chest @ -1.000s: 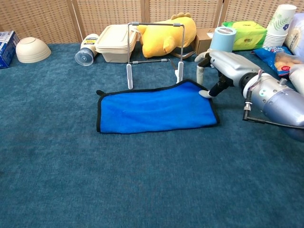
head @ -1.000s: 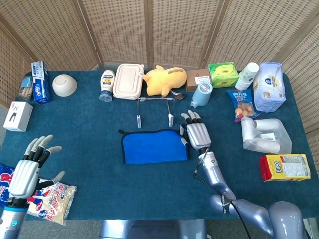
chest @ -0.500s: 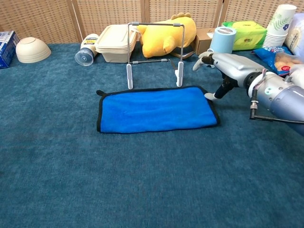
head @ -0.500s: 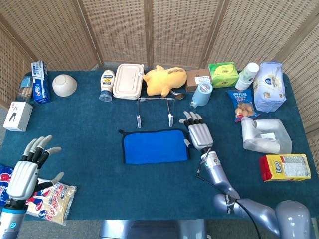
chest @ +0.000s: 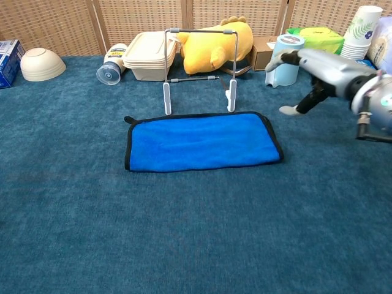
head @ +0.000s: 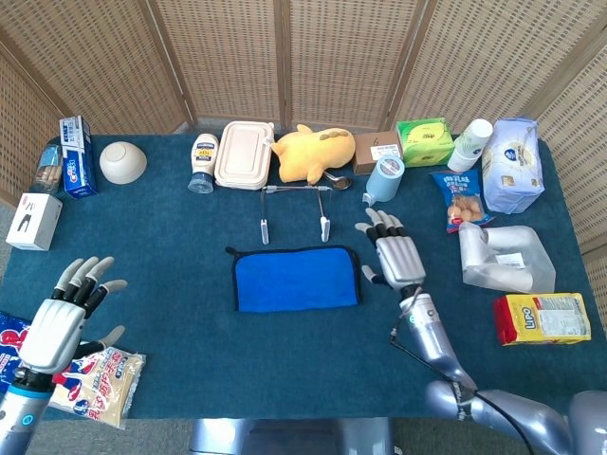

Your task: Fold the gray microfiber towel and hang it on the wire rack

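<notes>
Change: right hand [head: 396,256] has drawn away to the robot's right of the towel [head: 297,279], whose far-right corner, lifted a second ago, now lies flat; left hand [head: 59,318] is almost unmoved.
Right hand: empty, fingers spread, palm down, apart from the cloth's right edge.
Left hand: empty, fingers splayed, hovering at the table's near-left corner above a snack packet [head: 100,382], well apart from the work.
Towel: blue with a dark hem, though the task calls it gray; lying flat as a rectangle at mid-table, seemingly folded once already.
Wire rack [chest: 199,64]: upright just behind the towel's far edge, its two feet almost touching the hem.
Risk, rack: a light frame on narrow feet; a sideways pull while draping could tip or slide it.
Risk, fold: gripping only the top layer would let the cloth open out as it rises.
Risk, clutter: yellow plush toy [head: 311,152], lidded box [head: 244,154] and blue cup [head: 384,178] stand close behind the rack; an overshoot could knock them.
Surface: dark teal carpet-like cloth [chest: 184,233], enough friction to drag the hem.
Room: woven wicker screens [head: 313,57] close off the back and sides.
</notes>
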`<state>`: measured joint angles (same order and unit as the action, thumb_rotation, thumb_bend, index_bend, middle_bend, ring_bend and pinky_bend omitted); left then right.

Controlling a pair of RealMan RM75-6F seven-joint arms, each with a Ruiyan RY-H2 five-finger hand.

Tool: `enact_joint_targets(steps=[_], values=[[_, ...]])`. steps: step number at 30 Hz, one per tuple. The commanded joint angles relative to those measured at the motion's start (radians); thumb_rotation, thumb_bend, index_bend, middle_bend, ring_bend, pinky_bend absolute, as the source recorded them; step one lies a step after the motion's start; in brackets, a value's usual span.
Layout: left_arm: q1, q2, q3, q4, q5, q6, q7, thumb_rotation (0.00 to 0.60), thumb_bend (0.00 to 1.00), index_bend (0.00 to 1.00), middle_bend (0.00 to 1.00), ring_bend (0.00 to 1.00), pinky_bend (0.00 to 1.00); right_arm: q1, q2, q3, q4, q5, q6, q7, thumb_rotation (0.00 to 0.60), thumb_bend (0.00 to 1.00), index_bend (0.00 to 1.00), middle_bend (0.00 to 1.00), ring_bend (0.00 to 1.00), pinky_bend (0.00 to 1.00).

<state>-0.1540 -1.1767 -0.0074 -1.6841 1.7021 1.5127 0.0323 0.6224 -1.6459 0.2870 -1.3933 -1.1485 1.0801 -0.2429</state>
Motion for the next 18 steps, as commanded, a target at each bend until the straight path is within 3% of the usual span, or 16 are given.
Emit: enact_joint_targets(steps=[1,11,18], values=[[-0.009,-0.002,0.0,0.028,0.009,-0.009,0.017,0.6,0.3,0.27,0.11,0.0,0.0,-0.053,0.078,-0.02,-0.093,-0.001,0.054,-0.022,0.6,0.28,0.19,0.04,0.0,0.0],[-0.048,-0.026,-0.005,0.129,0.02,-0.049,0.057,0.6,0.3,0.26,0.1,0.0,0.0,-0.148,0.212,-0.074,-0.249,-0.043,0.159,-0.043,0.6,0.28,0.19,0.04,0.0,0.0],[-0.142,-0.087,-0.027,0.304,0.084,-0.091,0.045,0.6,0.3,0.27,0.13,0.0,0.0,-0.226,0.288,-0.113,-0.34,-0.08,0.246,-0.038,0.6,0.28,0.19,0.04,0.0,0.0]])
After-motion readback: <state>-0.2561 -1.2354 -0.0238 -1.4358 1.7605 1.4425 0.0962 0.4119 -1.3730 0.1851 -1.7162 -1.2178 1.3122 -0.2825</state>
